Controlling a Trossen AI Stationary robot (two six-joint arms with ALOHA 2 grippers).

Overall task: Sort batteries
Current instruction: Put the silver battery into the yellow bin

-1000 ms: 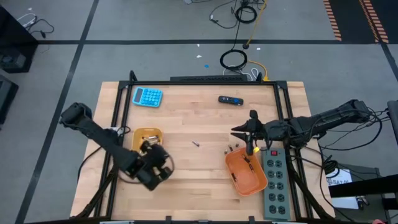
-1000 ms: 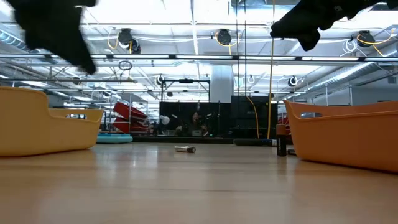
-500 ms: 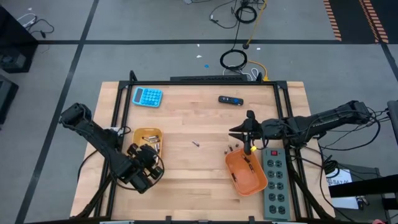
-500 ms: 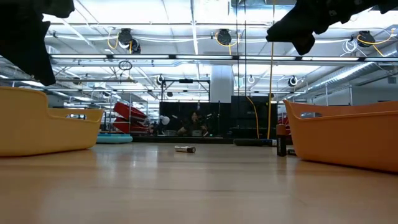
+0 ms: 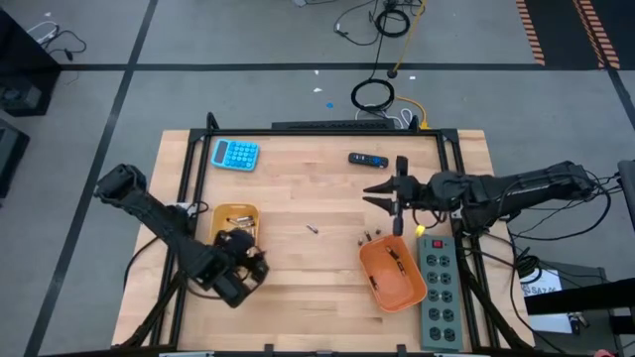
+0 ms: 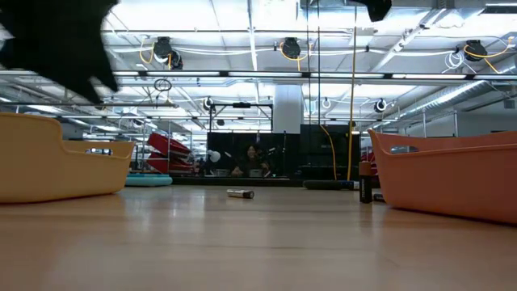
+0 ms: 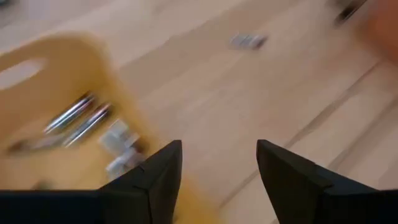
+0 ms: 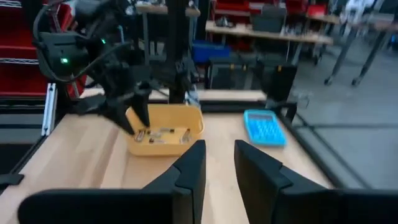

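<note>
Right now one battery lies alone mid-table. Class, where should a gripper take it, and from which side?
Grip the lone battery across its middle, coming straight down from above. It lies flat on its side on bare table, so fingers should straddle its width, not its ends.

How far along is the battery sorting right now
Partly done. Several batteries already lie in the yellow tray, and a few in the orange tray. Nothing is in hand: the left hand is open and empty near the yellow tray, and the right hand carries nothing. One loose battery mid-table and a small cluster beside the orange tray remain.
</note>
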